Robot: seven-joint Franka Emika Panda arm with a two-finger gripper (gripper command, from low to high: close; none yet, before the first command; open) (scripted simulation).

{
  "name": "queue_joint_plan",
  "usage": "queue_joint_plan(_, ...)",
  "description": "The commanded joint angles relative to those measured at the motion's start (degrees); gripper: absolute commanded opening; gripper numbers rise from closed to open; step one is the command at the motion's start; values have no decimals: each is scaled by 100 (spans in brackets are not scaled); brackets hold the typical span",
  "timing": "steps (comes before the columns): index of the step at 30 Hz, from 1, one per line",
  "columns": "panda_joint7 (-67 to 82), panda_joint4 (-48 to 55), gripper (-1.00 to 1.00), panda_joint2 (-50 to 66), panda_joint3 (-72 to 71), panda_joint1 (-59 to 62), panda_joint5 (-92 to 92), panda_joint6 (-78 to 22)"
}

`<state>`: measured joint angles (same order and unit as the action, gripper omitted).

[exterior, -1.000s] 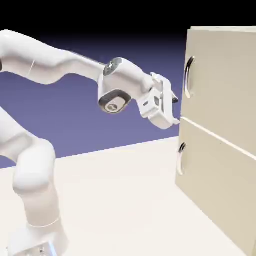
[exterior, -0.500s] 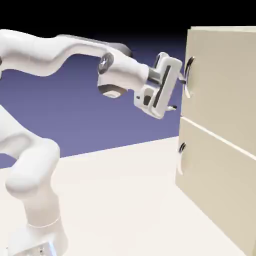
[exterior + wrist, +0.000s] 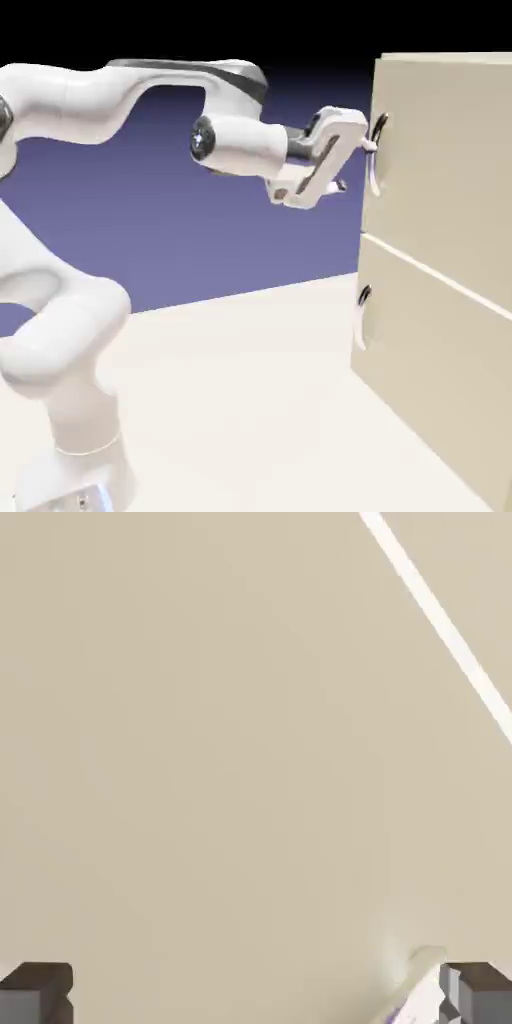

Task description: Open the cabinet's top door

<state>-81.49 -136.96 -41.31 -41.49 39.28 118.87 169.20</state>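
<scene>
At the upper part of the cabinet (image 3: 440, 180), on the side facing the robot, the top door (image 3: 440, 130) sits closed in its frame, and its curved silver handle (image 3: 375, 170) stands close to the door's edge at the exterior view's left. That handle's long axis runs nearly upright, from near the door's upper corner down toward the seam (image 3: 430, 270) above the lower door (image 3: 430, 350).

The claw (image 3: 356, 166) is wide open with nothing between its fingertips. In the exterior view its upper finger appears right by the handle, while the lower one hangs below and to the exterior view's left, near the door's edge. The hand view agrees: the handle's end shows beside the right-hand fingertip (image 3: 478, 994), not midway between the two; whether they touch, I cannot tell.

So the relation that matters is sideways: the handle lies off toward one finger, and the line joining the fingertips slants across the bar. The next move, as I judge it, is to shift the claw toward that finger's side until the bar lies between both, then close. Closing from here would probably miss the handle or knock it with one fingertip.
</scene>
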Motion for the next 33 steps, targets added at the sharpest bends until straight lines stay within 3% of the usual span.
queue_joint_plan(1,-82,50,0,-18,-87,84,250,-10)
queue_joint_plan(18,-1473,907,0,-326,-1566,1508,4486,-181)
queue_joint_plan(26,-1343,1734,0,100,-2453,2682,4713,-252)
queue_joint_plan(27,-1343,1734,-100,100,-2453,2682,4713,-252)
queue_joint_plan(33,-1356,1103,-100,234,-1623,1644,4261,-586)
